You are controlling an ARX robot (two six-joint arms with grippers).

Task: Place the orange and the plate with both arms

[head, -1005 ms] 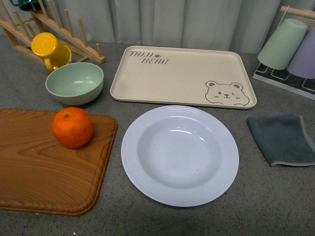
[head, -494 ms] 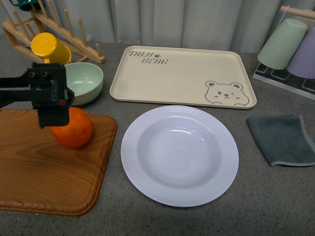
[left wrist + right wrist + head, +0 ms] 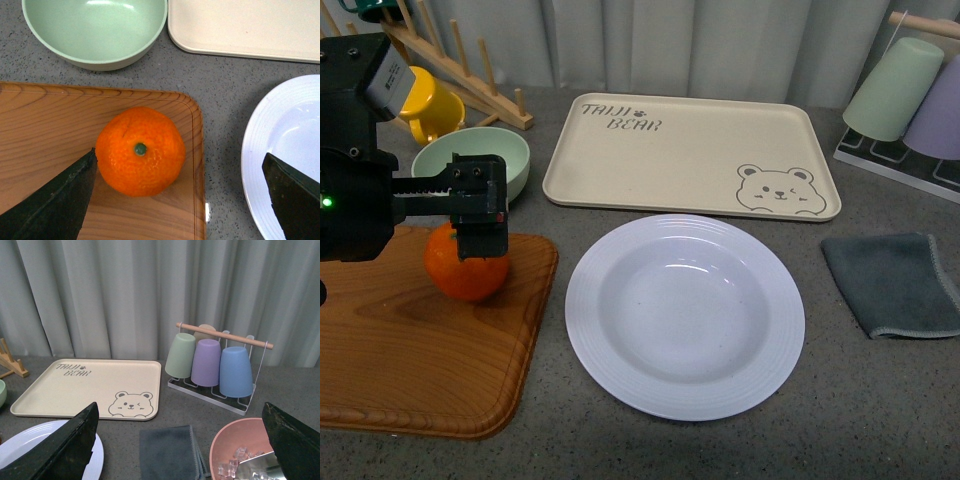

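Observation:
The orange sits on the wooden cutting board at the left; it also shows in the left wrist view with its green stem dot up. My left gripper is open and hovers just above the orange, partly hiding it. In the left wrist view the orange lies close to one finger, the other finger over the plate's rim. The white plate lies empty in the middle, also in the left wrist view and the right wrist view. My right gripper is open, out of the front view.
A beige bear tray lies behind the plate. A pale green bowl, yellow mug and wooden rack stand at the back left. A grey cloth and cup rack are at the right. A pink bowl holds ice.
My left arm has come in from the left and moved right over the orange. The orange and plate have not moved.

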